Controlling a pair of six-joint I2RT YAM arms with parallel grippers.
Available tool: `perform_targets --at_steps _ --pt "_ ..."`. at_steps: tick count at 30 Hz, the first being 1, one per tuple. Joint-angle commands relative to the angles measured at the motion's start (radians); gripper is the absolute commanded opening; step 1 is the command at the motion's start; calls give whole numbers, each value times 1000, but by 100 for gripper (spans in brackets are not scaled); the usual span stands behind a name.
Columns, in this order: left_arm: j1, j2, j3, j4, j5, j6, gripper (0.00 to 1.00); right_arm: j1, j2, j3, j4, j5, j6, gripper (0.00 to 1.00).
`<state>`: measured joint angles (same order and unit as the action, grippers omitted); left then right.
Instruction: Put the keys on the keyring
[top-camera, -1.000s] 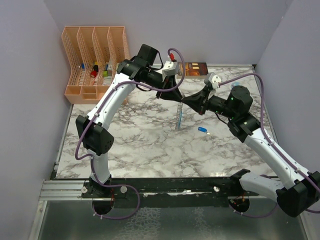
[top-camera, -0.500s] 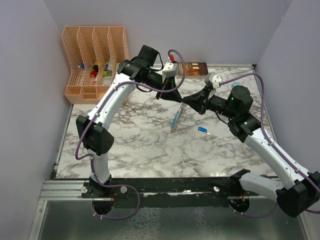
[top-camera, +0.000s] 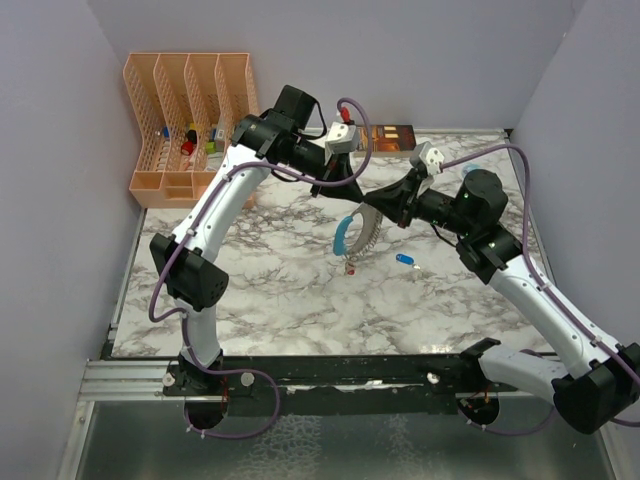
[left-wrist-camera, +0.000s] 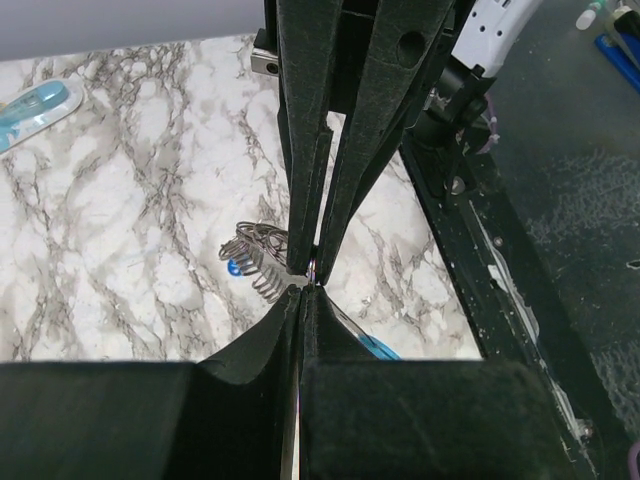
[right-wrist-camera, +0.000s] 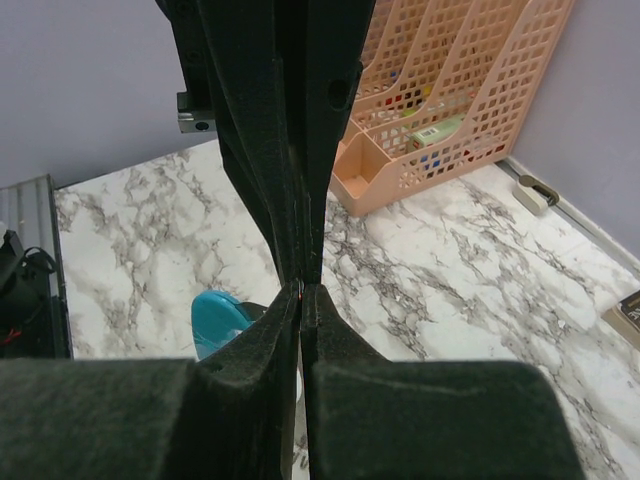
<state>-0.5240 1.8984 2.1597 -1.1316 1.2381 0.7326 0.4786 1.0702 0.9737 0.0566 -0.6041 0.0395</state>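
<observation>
Above the marble table (top-camera: 270, 290), the keyring (top-camera: 366, 232) hangs in mid-air between two robot arms, just below the point where their tips nearly meet. The right gripper (top-camera: 370, 207) reaches in from the right with its fingers nearly closed at the top of the coil. The left gripper (top-camera: 340, 192) comes in from the far left, closed tight. Its wrist camera shows its tips meeting right at the coiled metal ring, with a sliver of metal caught between them.

The keyring is a loose coil of grey metal wire that droops from the grippers. Beside the coil, a light-blue strap (top-camera: 343, 232) bows out to the left in a curve. A small red key (top-camera: 349, 268) dangles at the lowest point of the bunch, clear of the table. The dark blue key (top-camera: 404, 259) lies flat on the marble just right of the hanging bunch, apart from both grippers and from the ring. A peach-coloured desk rack (top-camera: 190, 110) stands in the far left corner, well away from the arms.
</observation>
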Motion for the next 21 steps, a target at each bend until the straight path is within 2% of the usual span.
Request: perform_targets --at_steps 1,5,8,10,13,16,17,19,21 --pt "-28 -10 52 -57 17 57 0 3 24 33 -55 2 -12 5" --pt "-43 -7 65 -99 -33 104 0 3 38 42 -64 -1 -11 16" --pt "-48 -6 77 -120 -52 123 0 3 47 48 -72 -5 -12 17" --pt "-52 -4 85 -134 -73 138 0 3 55 54 -83 -15 -13 15" --pt "-59 -3 90 -152 -93 156 0 3 64 60 -91 -22 -12 2" --pt "-59 -6 84 -123 -95 116 0 3 51 47 -71 -23 -7 1" --pt "-59 -8 74 -98 -98 88 2 3 45 43 -65 -17 -7 1" --pt "-58 -10 67 -85 -97 73 15 3 36 38 -66 -2 -9 1" --pt "-59 -10 61 -83 -85 72 20 3 25 30 -58 5 -9 1"
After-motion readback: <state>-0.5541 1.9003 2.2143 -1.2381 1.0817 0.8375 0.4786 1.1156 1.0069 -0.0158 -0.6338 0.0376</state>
